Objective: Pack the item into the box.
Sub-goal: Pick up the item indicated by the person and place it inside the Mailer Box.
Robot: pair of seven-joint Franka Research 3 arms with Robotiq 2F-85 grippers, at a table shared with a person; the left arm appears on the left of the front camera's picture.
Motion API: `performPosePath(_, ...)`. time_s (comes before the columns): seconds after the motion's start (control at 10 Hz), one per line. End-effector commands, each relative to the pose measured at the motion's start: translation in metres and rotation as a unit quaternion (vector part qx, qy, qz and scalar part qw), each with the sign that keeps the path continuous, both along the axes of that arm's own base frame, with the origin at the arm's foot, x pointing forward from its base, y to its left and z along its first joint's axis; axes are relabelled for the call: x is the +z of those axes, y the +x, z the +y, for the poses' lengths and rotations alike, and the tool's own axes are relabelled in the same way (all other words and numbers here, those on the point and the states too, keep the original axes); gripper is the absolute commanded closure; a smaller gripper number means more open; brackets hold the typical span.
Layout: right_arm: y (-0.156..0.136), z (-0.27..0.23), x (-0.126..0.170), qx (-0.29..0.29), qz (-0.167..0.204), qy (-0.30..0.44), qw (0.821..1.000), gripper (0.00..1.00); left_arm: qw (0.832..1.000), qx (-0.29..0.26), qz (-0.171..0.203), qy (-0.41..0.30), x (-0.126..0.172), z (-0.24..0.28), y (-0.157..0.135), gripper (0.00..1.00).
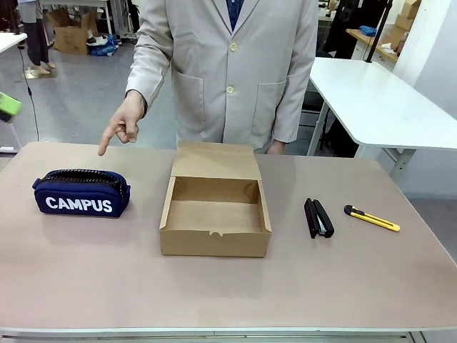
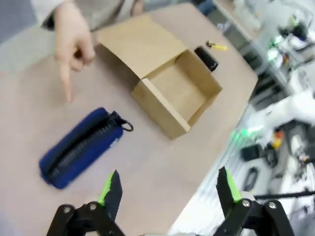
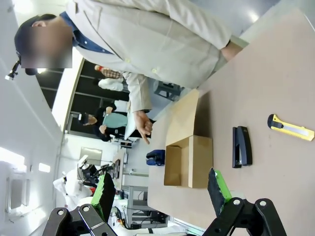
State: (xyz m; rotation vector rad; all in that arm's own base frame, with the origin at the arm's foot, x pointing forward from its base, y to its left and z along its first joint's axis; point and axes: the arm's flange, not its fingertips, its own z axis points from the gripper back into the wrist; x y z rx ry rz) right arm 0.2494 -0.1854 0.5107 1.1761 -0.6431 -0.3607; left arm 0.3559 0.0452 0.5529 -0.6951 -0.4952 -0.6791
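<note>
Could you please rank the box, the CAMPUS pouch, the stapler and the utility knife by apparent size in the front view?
1. cardboard box
2. navy pouch
3. black stapler and yellow utility knife: too alike to rank; the knife looks longer, the stapler thicker.

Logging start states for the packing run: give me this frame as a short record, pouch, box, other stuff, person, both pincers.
pouch: navy, white CAMPUS print, lying on table left of box, apart from it
box: open, flap folded back toward person, nothing inside
other items: black stapler and yellow knife, right of box
person's hand: pointing down toward the pouch
left pincer: open, empty, in the air
right pincer: open, empty, in the air
packing: not yet begun
</note>
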Motion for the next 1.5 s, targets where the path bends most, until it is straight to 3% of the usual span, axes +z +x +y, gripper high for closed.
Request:
performPosePath(0.0, 0.004, -0.001, 0.002, 0.002, -0.017, 0.000, 1.000, 0.00, 0.964, -0.095, -0.180, 0.170, -0.012, -0.020, 0.017, 0.00)
performPosePath(0.2, 0.004, -0.001, 0.002, 0.002, -0.017, 0.000, 1.000, 0.00, 0.901, -0.157, -0.265, 0.306, -0.020, -0.061, 0.015, 0.00)
performPosePath(0.3, 0.004, -0.001, 0.002, 0.002, -0.017, 0.000, 1.000, 0.00, 0.868, -0.193, -0.290, 0.355, -0.020, -0.086, 0.021, 0.00)
performPosePath(0.5, 0.004, -0.001, 0.002, 0.002, -0.017, 0.000, 1.000, 0.00, 0.829, -0.256, -0.275, 0.414, -0.039, -0.103, 0.024, 0.00)
performPosePath(0.6, 0.004, -0.001, 0.002, 0.002, -0.017, 0.000, 1.000, 0.00, 0.821, -0.276, -0.250, 0.432, -0.052, -0.110, 0.026, 0.00)
performPosePath(0.7, 0.004, -0.001, 0.002, 0.002, -0.017, 0.000, 1.000, 0.00, 0.828, -0.287, -0.217, 0.431, -0.062, -0.117, 0.031, 0.00)
performPosePath(0.8, 0.004, -0.001, 0.002, 0.002, -0.017, 0.000, 1.000, 0.00, 0.861, -0.274, -0.146, 0.402, -0.063, -0.115, 0.038, 0.00)
performPosePath(0.9, 0.004, -0.001, 0.002, 0.002, -0.017, 0.000, 1.000, 0.00, 0.821, -0.300, -0.238, 0.422, -0.050, -0.121, 0.026, 0.00)
performPosePath(1.2, 0.004, -0.001, 0.002, 0.002, -0.017, 0.000, 1.000, 0.00, 0.821, -0.300, -0.238, 0.422, -0.050, -0.121, 0.026, 0.00)
performPosePath(1.4, 0.004, -0.001, 0.002, 0.002, -0.017, 0.000, 1.000, 0.00, 0.831, -0.308, -0.203, 0.417, -0.066, -0.120, 0.045, 0.00)
